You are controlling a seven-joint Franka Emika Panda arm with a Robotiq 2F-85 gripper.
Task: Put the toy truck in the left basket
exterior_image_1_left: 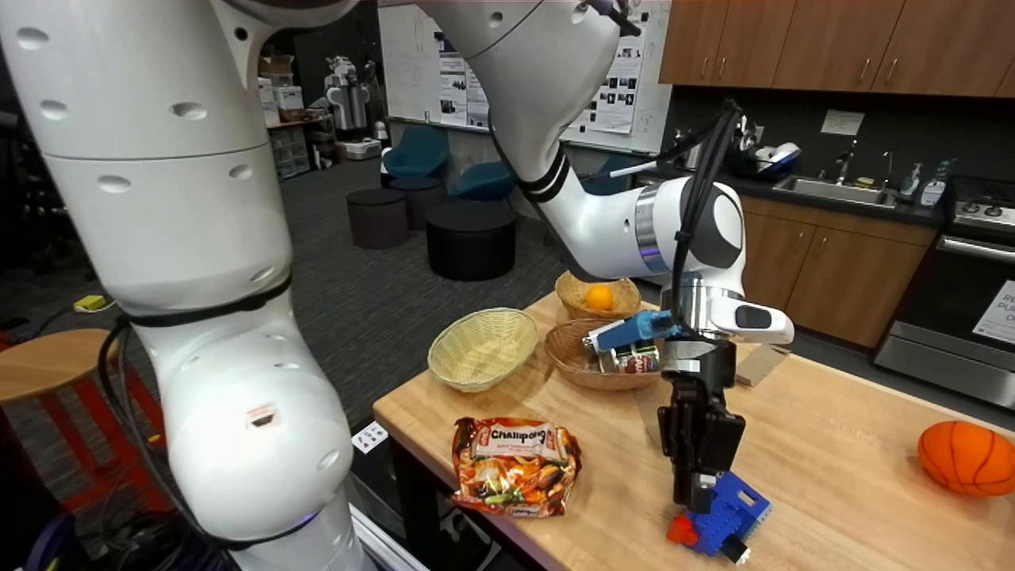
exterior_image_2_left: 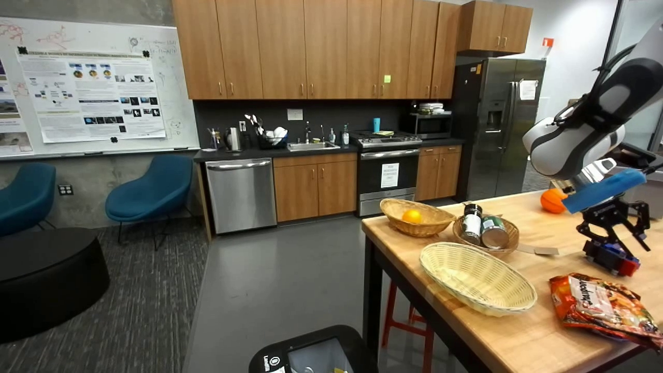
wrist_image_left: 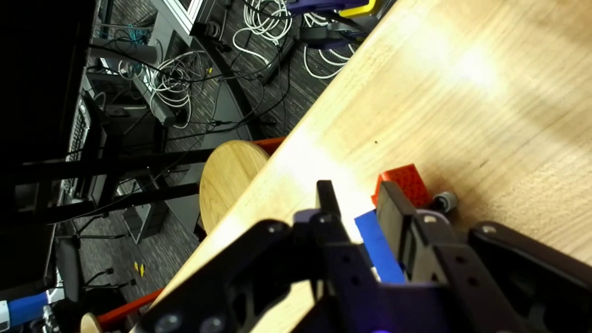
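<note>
My gripper [wrist_image_left: 360, 196] is down at the toy truck [exterior_image_1_left: 728, 519], jaws partway apart

Arm [exterior_image_1_left: 603, 230] is stretched over the table [exterior_image_1_left: 840, 444], wrist low, fingers [wrist_image_left: 395, 215] aimed down. In the wrist view I get a modest gap with a blue strip of truck in it; bare wood shows between the truck and one finger, so I read it as not gripped. Truck is on the table, well apart from the left basket [exterior_image_1_left: 482, 347], which sits near the table's edge just beside the brown basket [exterior_image_1_left: 564, 349].

Visibility: in an exterior view a finger overlaps the truck's blue body; can't tell if they touch. Wrist view gives me just its red part, a small round grey piece and that blue strip; the gripper covers the rest. Arm is cut off by the frame in both exterior views. In an exterior view the gripper's blue attachment [exterior_image_1_left: 630, 329] hides part of the containers [exterior_image_1_left: 634, 362] in the brown basket.
</note>
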